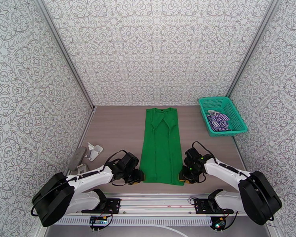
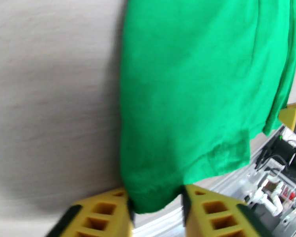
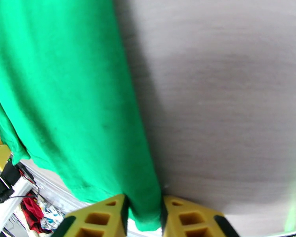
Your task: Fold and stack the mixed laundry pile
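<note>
Seen from above, a green cloth (image 1: 163, 145) lies flat at the centre of the bench (image 1: 116, 131). It is a long narrow strip running from 12 o'clock to 6 o'clock, with its sleeves tucked inward at the far end. A purple-and-white striped shirt (image 1: 218, 121) lies crumpled inside a teal basket (image 1: 211, 100) at 2 o'clock, well apart from the cloth.

Your left claw (image 1: 140, 177) sits at 7 o'clock, on the near left corner of the cloth's hem. Your right claw (image 1: 182, 174) sits at 5 o'clock, on the near right corner. In each wrist view the yellow fingers (image 2: 104, 212) stand narrow, with a green corner filling the gap between them. Both claws therefore look to be holding the cloth.

The step in hand seems to be folding the near hem away from you, towards the collar at 12 o'clock. To do it well, raise both corners together and level, only high enough for the hem to clear the cloth beneath. Carry them straight towards 12 o'clock at the same pace, so the strip stays square and its long edges stay lined up. Keep the cloth lightly taut between the claws. A sagging middle would likely crease, and a lopsided pull could drag the tucked sleeves open. Lay the hem down before you let go.
</note>
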Controlling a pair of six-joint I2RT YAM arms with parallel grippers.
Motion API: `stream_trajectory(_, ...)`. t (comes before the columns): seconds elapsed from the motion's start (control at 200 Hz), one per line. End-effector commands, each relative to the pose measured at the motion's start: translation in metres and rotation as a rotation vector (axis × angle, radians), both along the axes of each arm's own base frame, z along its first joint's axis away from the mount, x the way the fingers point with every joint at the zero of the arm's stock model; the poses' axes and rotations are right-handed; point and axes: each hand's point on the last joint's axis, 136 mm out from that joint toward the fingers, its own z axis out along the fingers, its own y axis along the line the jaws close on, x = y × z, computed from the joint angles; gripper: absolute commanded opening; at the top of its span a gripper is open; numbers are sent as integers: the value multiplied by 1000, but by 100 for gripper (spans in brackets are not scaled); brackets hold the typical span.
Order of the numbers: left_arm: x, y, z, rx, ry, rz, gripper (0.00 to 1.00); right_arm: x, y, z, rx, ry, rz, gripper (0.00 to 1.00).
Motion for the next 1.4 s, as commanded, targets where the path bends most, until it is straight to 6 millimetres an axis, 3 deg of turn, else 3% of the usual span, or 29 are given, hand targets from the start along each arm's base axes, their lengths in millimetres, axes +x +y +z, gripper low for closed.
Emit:
stream_trajectory(0.0, 7, -1, 11, 15, -40, 16, 11, -3, 11, -6, 49, -22, 27, 16)
stream_trajectory(0.08, 7, 0, 18, 4, -55, 29, 0, -2, 10, 0, 46, -36, 22, 8)
stream_trajectory(0.175, 8, 2, 25, 0, -71, 32, 0, -2, 9, 9, 49, -49, 15, 0)
stream_trajectory(0.495, 27, -3, 61, 2, -170, 23, 0, 3, -1, 42, -5, -99, 11, 0)
stream_trajectory(0.66, 45, -5, 88, 2, -248, 18, 0, 19, -7, 65, -59, -161, -6, 0)
stream_trajectory(0.805, 74, -5, 112, 26, -341, 36, 0, 51, -8, 96, -126, -240, -17, 0)
stream_trajectory(1.055, 135, -8, 147, 36, -479, 74, 0, 136, -8, 148, -218, -408, -40, 0)
stream_trajectory(1.205, 186, -14, 167, 53, -600, 97, 0, 183, -3, 154, -195, -463, -48, 0)
stream_trajectory(1.395, 243, -21, 171, 44, -658, 94, 0, 235, 3, 147, -167, -486, -70, 0)
